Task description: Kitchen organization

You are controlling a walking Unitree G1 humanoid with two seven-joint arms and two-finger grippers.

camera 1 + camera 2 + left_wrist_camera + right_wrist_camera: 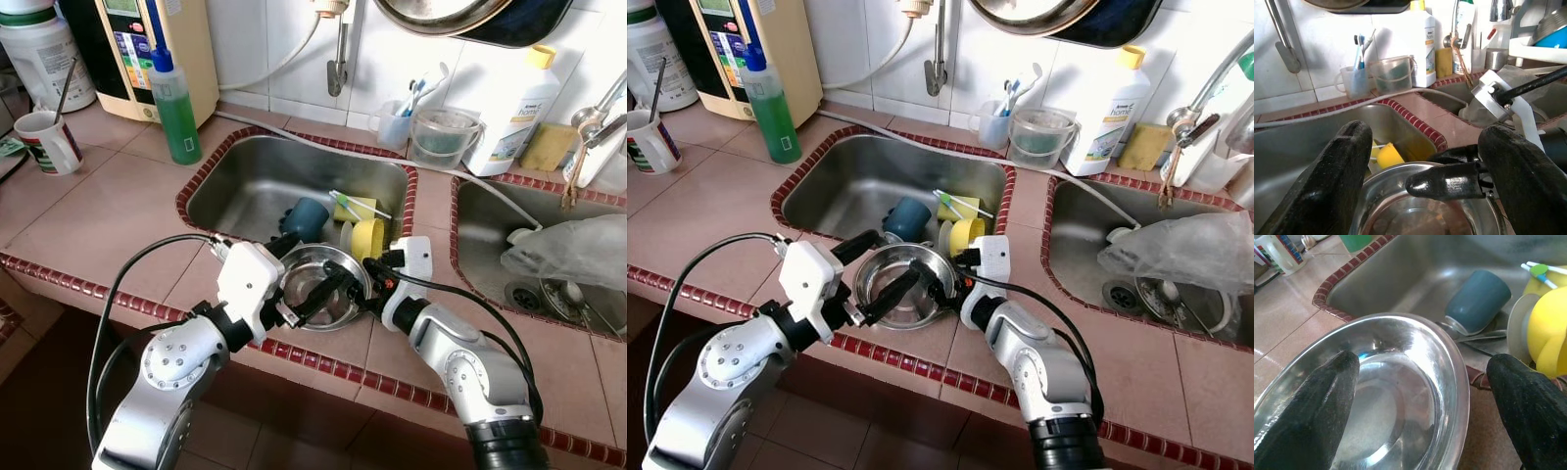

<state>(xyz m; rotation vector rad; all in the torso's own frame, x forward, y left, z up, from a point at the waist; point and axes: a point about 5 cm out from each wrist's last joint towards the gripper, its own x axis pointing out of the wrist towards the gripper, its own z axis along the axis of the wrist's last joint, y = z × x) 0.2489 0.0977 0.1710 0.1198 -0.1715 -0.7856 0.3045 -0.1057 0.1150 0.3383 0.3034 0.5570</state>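
My left claw (pixel 312 285) and right claw (pixel 364 286) both stand wide around the steel bowl (pixel 318 284), which sits between them on the surface edge by the sink (pixel 245 181). If one finger pushes the rim, I think the bowl can slide down.

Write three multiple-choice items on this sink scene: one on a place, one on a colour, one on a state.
1. Where is the steel bowl?
A. at the left sink's front edge
B. in the right sink
C. beside the mug

2. What colour is the cup lying in the left sink?
A. red
B. blue
C. white

3. How are the right gripper's fingers?
A. shut tight
B. open astride the bowl's rim
C. holding a sponge

Answers: 1 A, the bowl sits on the front rim. 2 B, it is dark blue. 3 B, one finger inside, one outside.
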